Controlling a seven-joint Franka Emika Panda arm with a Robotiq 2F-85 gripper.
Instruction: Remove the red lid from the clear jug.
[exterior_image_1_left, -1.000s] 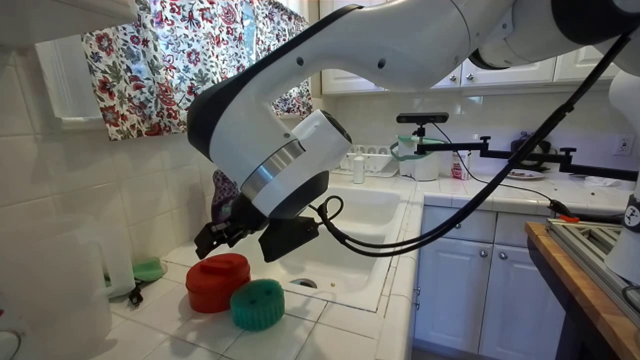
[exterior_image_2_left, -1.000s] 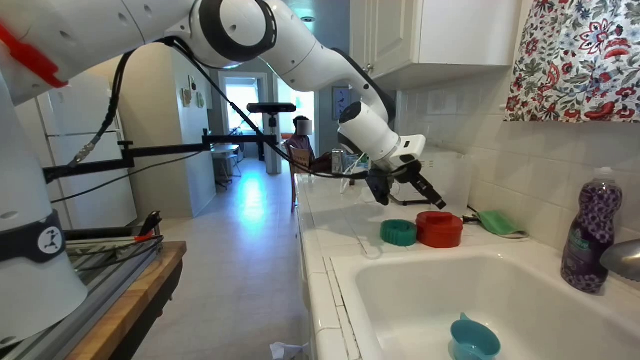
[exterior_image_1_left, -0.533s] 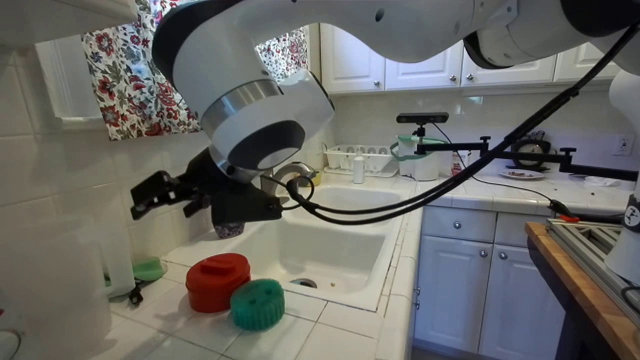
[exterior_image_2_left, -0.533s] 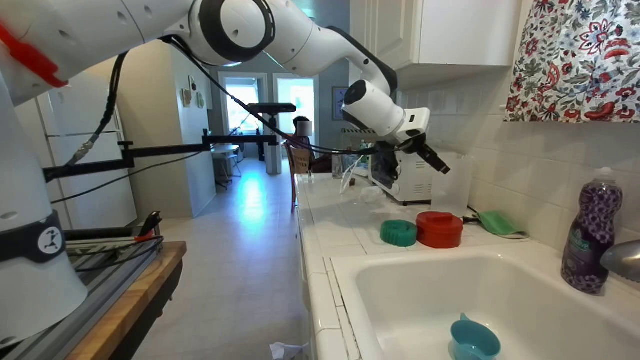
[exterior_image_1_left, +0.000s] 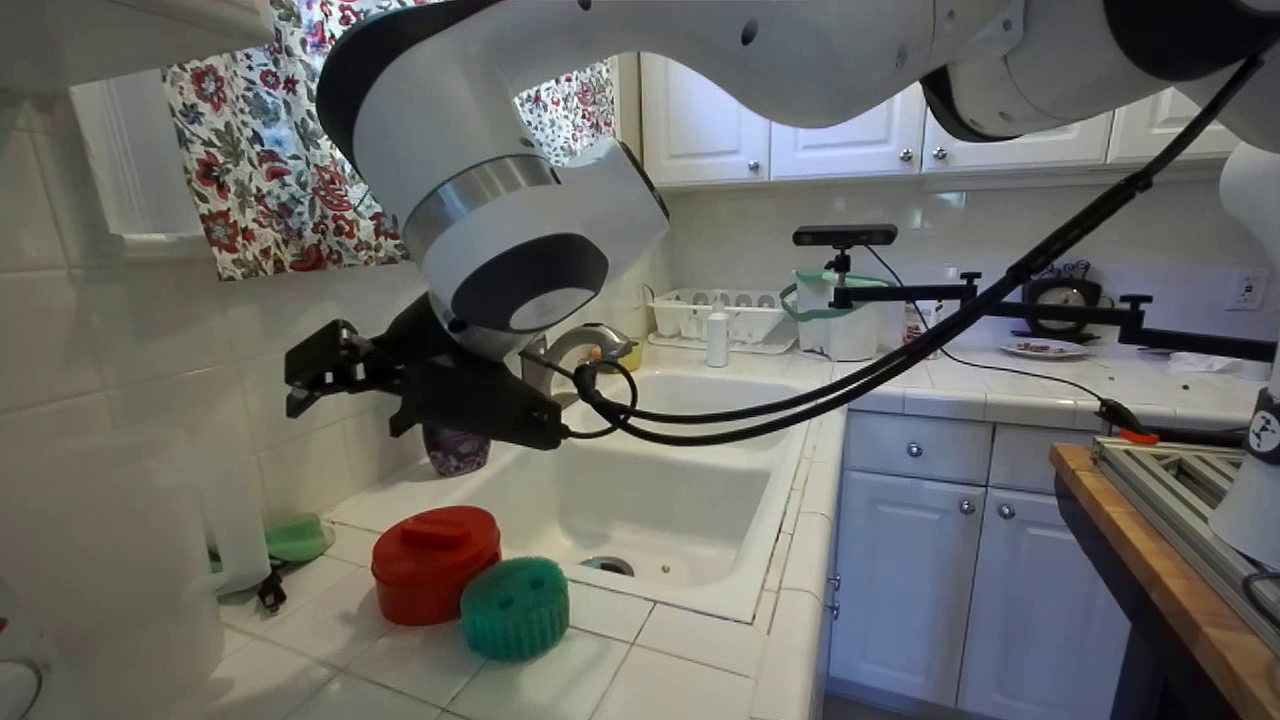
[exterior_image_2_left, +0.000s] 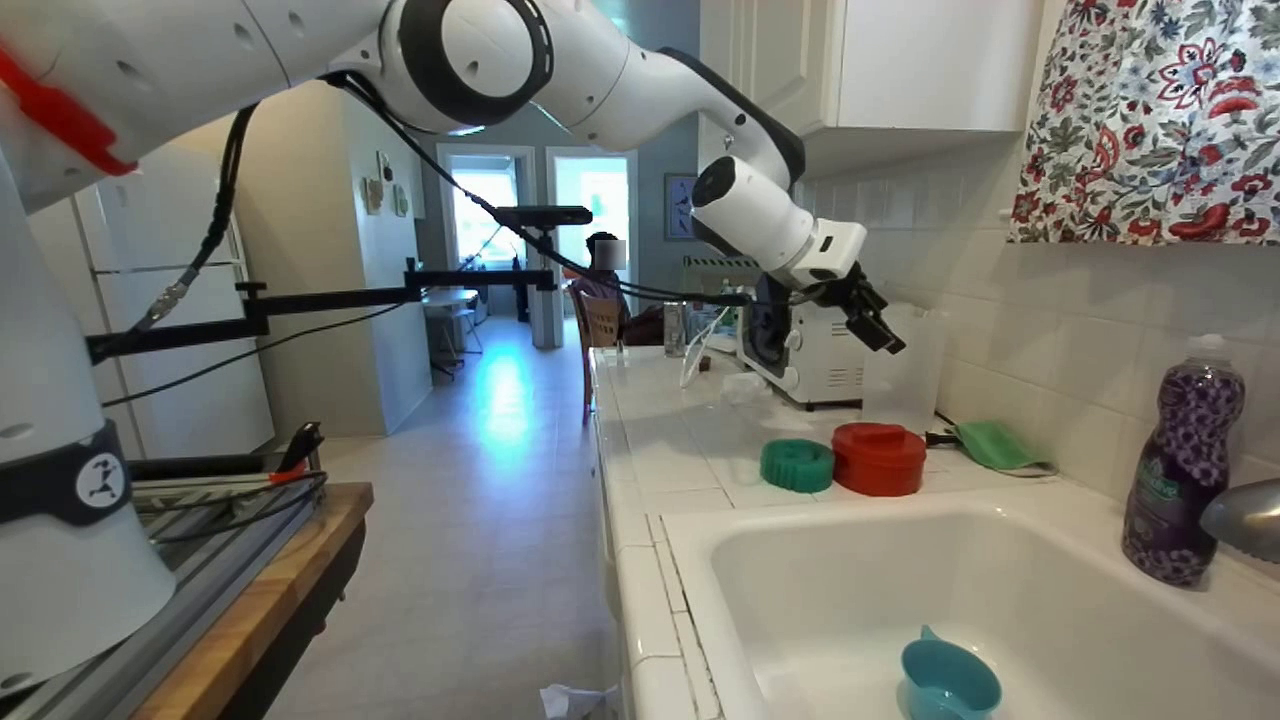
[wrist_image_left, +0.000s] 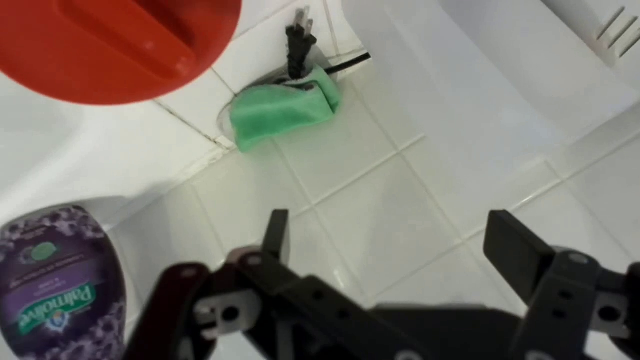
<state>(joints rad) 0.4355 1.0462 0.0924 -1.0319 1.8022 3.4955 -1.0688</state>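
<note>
one red lid (exterior_image_1_left: 436, 565), one jug (exterior_image_1_left: 110, 560), one scrubber (exterior_image_1_left: 515, 612)

The white arm (exterior_image_1_left: 690, 40) stands on its base (exterior_image_2_left: 60, 580), extends outward, then bends down to the wrist (exterior_image_1_left: 500, 235). The wrist is tilted and sits lower than the bend (exterior_image_1_left: 400, 90) of the arm. The black gripper (wrist_image_left: 387, 227), mounted at the wrist, slants outward and down in both exterior views, directed away from the base. In the wrist view, the 2 jaws stand wide apart, facing each other.
</note>
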